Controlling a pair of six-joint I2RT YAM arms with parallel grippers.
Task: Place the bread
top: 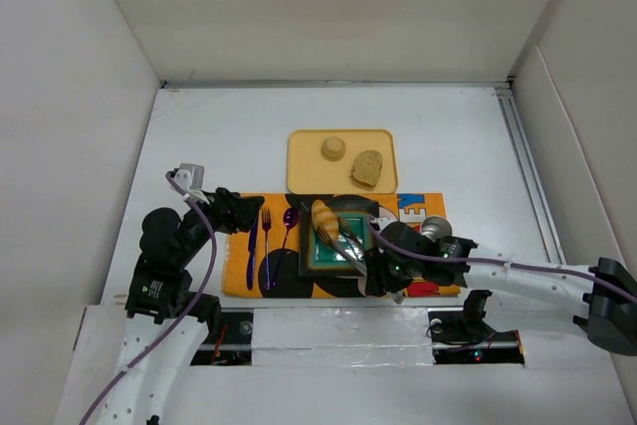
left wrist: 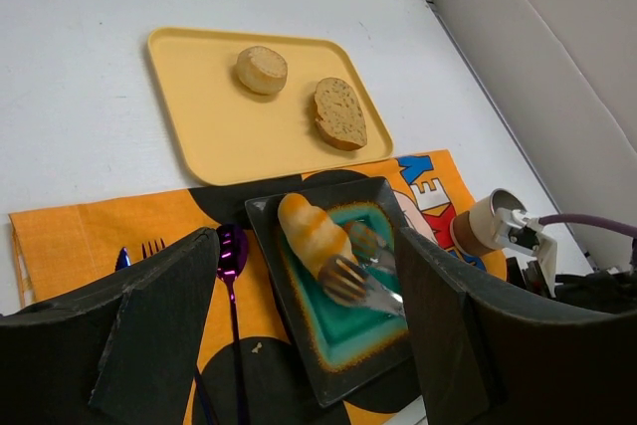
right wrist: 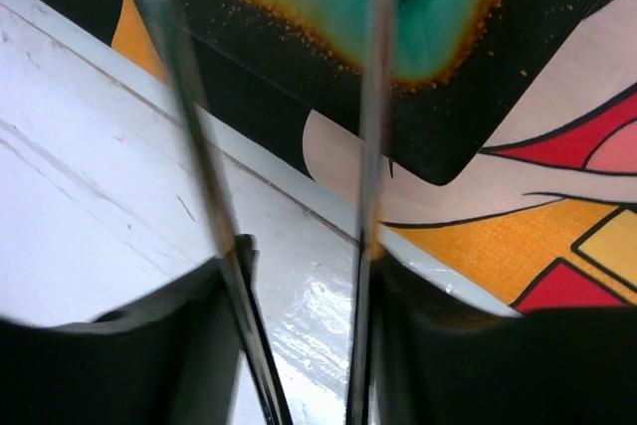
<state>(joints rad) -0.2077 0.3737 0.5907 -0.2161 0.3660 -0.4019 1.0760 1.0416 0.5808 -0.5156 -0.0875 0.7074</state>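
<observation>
Steel tongs (top: pixel 343 238) are pinched in the right gripper (right wrist: pixel 299 316) to work the roll's (left wrist: pixel 311 231) five-o'clock end; the left gripper (top: pixel 239 212) is parked wide, nine o'clock of the plate (left wrist: pixel 348 333).

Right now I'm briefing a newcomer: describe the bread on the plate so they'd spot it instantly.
On the orange placement mat, the orange placemat, sits a dark square plate with a teal centre. The bread on it is a long, ridged golden roll with metal tongs at one end. Unlike it, the round bun and oval slice lie on the yellow tray behind.
</observation>
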